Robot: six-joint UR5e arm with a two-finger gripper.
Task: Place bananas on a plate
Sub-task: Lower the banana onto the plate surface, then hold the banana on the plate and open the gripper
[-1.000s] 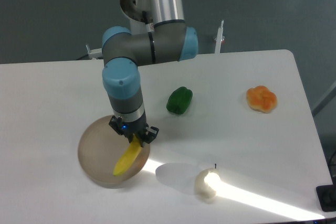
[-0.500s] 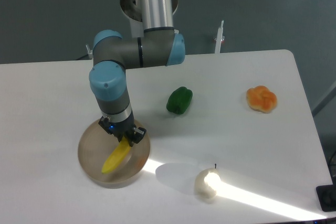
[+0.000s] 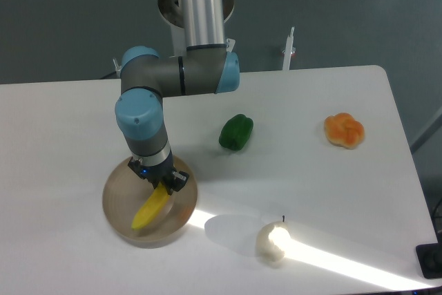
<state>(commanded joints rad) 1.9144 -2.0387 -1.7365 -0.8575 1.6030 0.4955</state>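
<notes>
- We see the gripper (image 3: 161,181) over the plate (image 3: 119,191), clamped on the upper end of the banana (image 3: 150,210).
- The banana hangs tilted, its top end between the fingers and its lower end pointing toward the front-left of the plate. It lies wholly within the plate's outline as the camera sees it.
- We cannot tell whether the lower tip touches the plate surface or sits just above it; the view from above does not settle this.
- We judge the carry as done: the banana is over its target, not over bare bench (image 3: 331,198).
- What is left, in our reading: lower if needed, open the gripper, and lift the arm clear. The task is not finished while the gripper holds the fruit.
- Risk we note: released at this tilt, the banana may tip or roll toward the rim; the rim is low.
- Other items stand well apart from the plate: green pepper (image 3: 236,132), orange fruit (image 3: 344,130), pale apple (image 3: 272,241). None needs moving.
</notes>
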